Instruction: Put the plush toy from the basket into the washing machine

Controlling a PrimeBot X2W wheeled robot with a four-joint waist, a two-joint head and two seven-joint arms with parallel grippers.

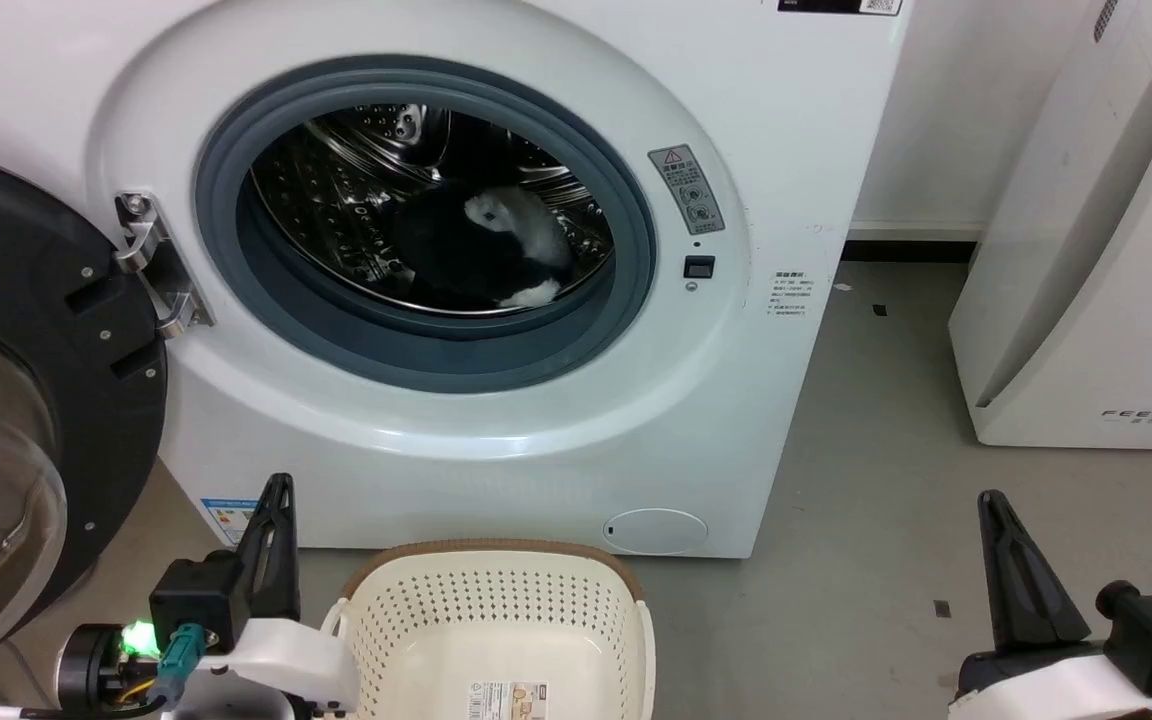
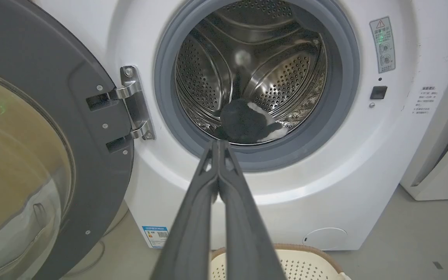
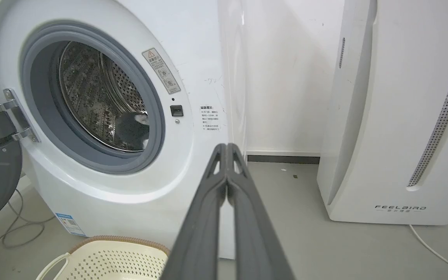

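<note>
1. The plush toy (image 1: 496, 250) lies inside the washing machine (image 1: 496, 440), on the floor of the steel drum (image 1: 356, 180), just behind the lower lip of the grey gasket (image 1: 436, 350) and a little toward the drum's right side.
2. It rests as a low heap, mostly black with white patches. Its long axis appears to run across the opening from left to right, though the dark fur makes its outline hard to read.
3. The basket (image 1: 496, 600) stands on the floor against the foot of the machine. What shows of its inside holds nothing but the paper label (image 1: 508, 700) on its bottom.
4. The left gripper (image 1: 281, 490) is pressed closed with its fingers together and holds nothing. It hangs at the basket's left edge, and the toy lies up and ahead of it, slightly to its right. In the left wrist view its tips point almost straight at the toy.
5. The right gripper (image 1: 991, 500) is likewise closed and empty. It sits well to the right of the basket, before the white appliance (image 1: 1086, 300), with the toy far off to its left.
6. The left arm is the nearer one. The door (image 1: 26, 400) stands swung open to the left.
7. Judging by this layout, the placing looks done and no further reach for the toy seems called for.
</note>
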